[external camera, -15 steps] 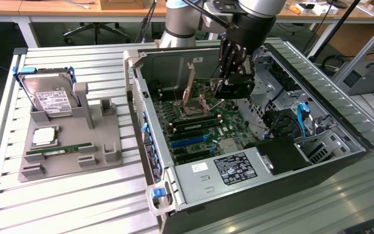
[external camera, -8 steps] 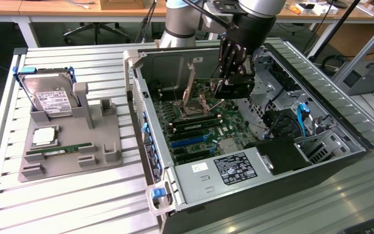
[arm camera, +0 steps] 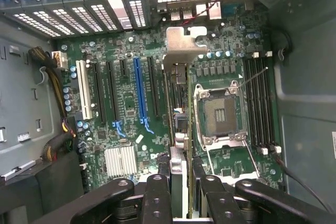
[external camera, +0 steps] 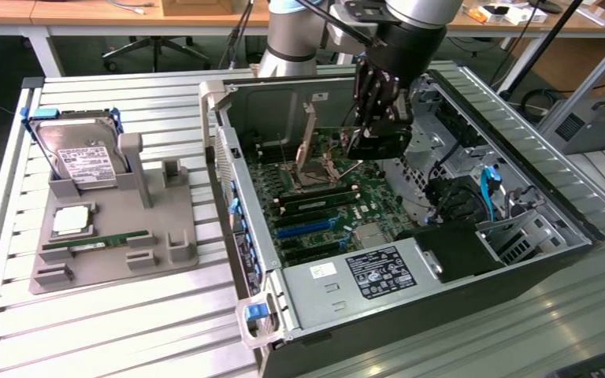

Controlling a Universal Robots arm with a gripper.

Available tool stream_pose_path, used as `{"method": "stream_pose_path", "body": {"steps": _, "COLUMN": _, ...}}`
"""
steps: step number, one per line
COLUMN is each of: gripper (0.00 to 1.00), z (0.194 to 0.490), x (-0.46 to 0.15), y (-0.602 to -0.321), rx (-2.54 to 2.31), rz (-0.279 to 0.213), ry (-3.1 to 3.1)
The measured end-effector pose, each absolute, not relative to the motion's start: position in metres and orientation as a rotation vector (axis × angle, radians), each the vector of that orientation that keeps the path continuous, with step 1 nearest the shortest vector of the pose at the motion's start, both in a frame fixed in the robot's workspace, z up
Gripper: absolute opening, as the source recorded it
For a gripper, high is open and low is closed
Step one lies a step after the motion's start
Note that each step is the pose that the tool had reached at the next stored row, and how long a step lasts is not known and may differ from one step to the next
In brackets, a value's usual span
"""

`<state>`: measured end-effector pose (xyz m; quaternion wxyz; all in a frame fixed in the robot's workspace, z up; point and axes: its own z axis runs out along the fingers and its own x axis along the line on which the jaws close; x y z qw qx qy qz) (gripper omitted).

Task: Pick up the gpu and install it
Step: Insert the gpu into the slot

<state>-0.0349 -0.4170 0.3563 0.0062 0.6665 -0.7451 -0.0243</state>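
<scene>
Black fingers (arm camera: 157, 195) of the gripper (arm camera: 178, 192) stand clamped on the gpu (arm camera: 177, 129), which the wrist view shows edge-on: a thin card running away from the camera, held on edge between the two pairs of finger links, its silvery bracket (arm camera: 181, 43) at the far end. Its long axis lies along the green motherboard (arm camera: 131, 103), parallel to the blue slot (arm camera: 139, 90) and the black slots beside it, with the bracket end pointing toward the row of ventilated rear slot covers (arm camera: 79, 19). The card hangs between those slots and the open processor socket (arm camera: 220, 111), above the board; whether its lower edge touches anything cannot be told. In the exterior view the gripper (external camera: 378, 130) reaches down from the arm into the open computer case (external camera: 586, 236), which lies on its side on the slatted table (external camera: 124, 315), and the card (external camera: 374, 142) shows as a green board reaching left from the fingertips to its upright metal bracket — its orientation is far clearer from the wrist. The exterior view adds what the wrist camera leaves out: a grey fixture tray (external camera: 166, 236) on the exterior view's left of the case, carrying a hard drive (external camera: 79, 153) with a white label propped upright and a narrow green memory stick (external camera: 98, 240) lying flat — both well apart from the gripper.
</scene>
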Motion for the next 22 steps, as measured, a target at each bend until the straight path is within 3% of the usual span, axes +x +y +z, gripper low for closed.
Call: {"method": "stream_pose_path", "body": {"steps": 22, "gripper": 0.27, "z": 0.3563, "x": -0.0349, "y": -0.4170, "rx": 2.135, "rz": -0.075, "ry": -2.285}}
